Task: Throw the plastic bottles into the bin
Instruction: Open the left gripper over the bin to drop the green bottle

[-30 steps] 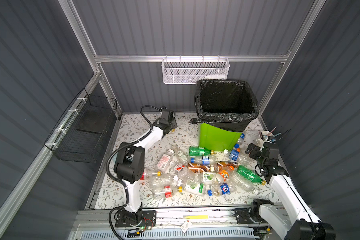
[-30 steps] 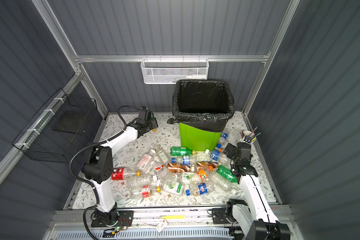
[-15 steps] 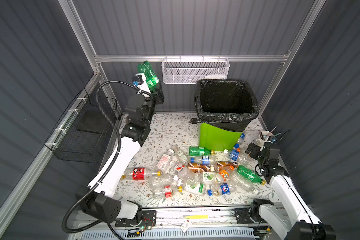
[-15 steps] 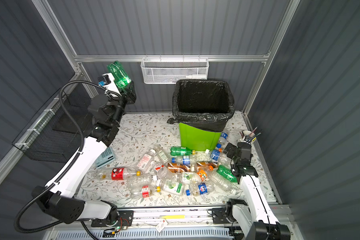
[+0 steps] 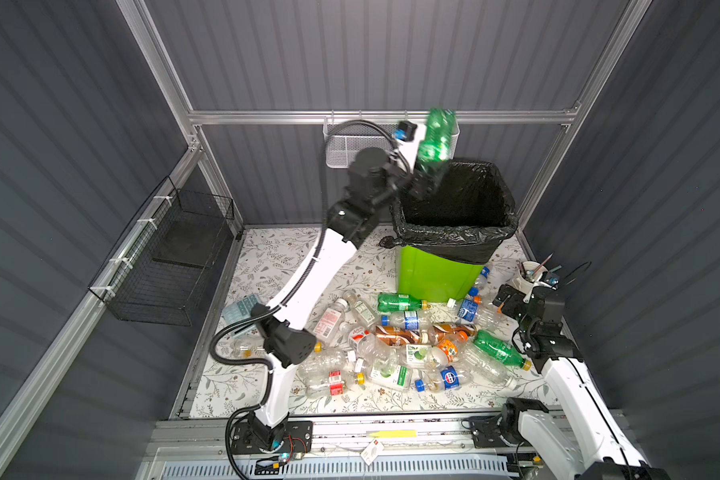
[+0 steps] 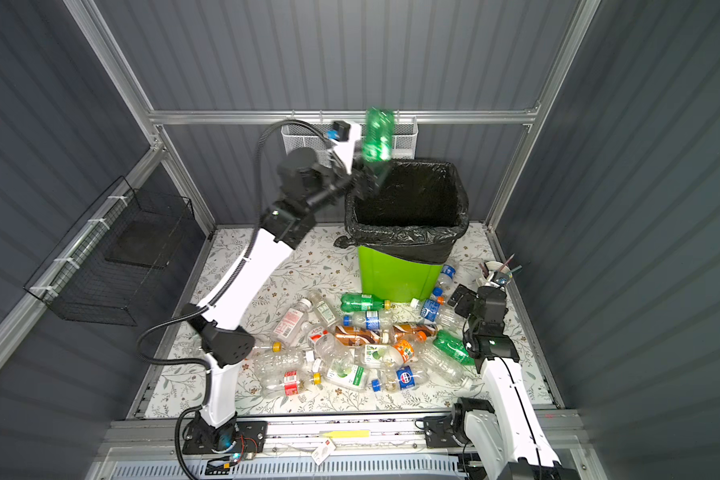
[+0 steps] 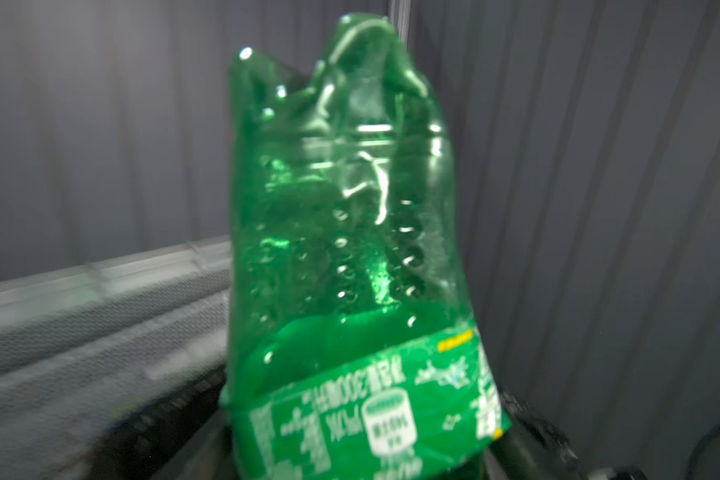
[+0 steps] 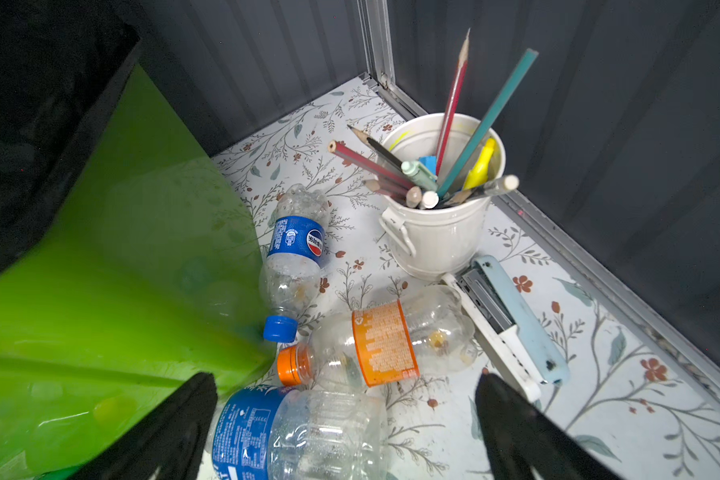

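Plainly the biggest thing is the bin, bright green and lined with a black bag, open at the top in both top views. Well away from the bin, on the side wall, hangs a black wire basket; a white mesh basket hangs on the back wall just behind the bin.

The left arm reaches up to the bin's rim, with the left gripper at the rim's edge on the wire-basket side. Whether its claw is spread or pinching cannot be told; the pictures are blurred there. A green bottle stands nearly upright right above that gripper and above the bin's rim, base uppermost. The left wrist view shows it crumpled, with a green label.

The right gripper hangs low beside the bin's front corner, claw spread wide and holding nothing.

The other plastic bottles lie in a heap on the flowered floor in front of the bin, clear, green and brown. In the right wrist view three lie against the bin's wall: a blue-labelled bottle, an orange-labelled bottle, and a second blue-labelled one between the spread fingers.

A white cup of pencils stands near the bin, in the corner. A pale blue stapler lies just beside it.
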Motion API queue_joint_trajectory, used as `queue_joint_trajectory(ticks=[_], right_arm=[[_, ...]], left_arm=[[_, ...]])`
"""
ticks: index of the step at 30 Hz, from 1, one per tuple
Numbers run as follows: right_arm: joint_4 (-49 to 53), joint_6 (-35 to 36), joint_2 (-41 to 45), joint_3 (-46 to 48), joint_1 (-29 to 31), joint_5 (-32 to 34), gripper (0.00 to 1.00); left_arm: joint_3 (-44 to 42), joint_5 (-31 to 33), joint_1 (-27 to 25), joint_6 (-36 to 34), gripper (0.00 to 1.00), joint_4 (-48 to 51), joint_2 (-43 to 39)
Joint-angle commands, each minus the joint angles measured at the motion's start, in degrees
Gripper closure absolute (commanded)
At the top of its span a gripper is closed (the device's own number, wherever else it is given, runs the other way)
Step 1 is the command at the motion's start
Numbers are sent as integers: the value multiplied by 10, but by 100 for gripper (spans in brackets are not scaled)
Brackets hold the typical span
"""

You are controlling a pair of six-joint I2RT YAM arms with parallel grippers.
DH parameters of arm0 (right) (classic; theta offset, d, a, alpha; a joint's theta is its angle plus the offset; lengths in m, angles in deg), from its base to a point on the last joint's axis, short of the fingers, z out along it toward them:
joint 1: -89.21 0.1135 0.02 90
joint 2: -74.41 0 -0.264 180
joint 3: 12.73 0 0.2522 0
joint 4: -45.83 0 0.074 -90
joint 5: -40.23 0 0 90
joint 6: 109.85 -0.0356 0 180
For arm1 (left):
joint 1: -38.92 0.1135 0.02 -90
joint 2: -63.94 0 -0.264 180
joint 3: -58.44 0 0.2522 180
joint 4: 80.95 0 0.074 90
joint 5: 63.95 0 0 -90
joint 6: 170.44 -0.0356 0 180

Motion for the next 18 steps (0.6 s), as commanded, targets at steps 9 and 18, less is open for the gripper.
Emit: queue_joint_trajectory(ticks=[9, 18], right_arm=[[7, -28, 12, -7, -3, 2, 1], [37, -34, -67, -63, -3, -18, 1]], left_arm=[[-442, 187, 1, -65, 0, -268, -333], [-541, 282, 2, -75, 0, -274, -380]])
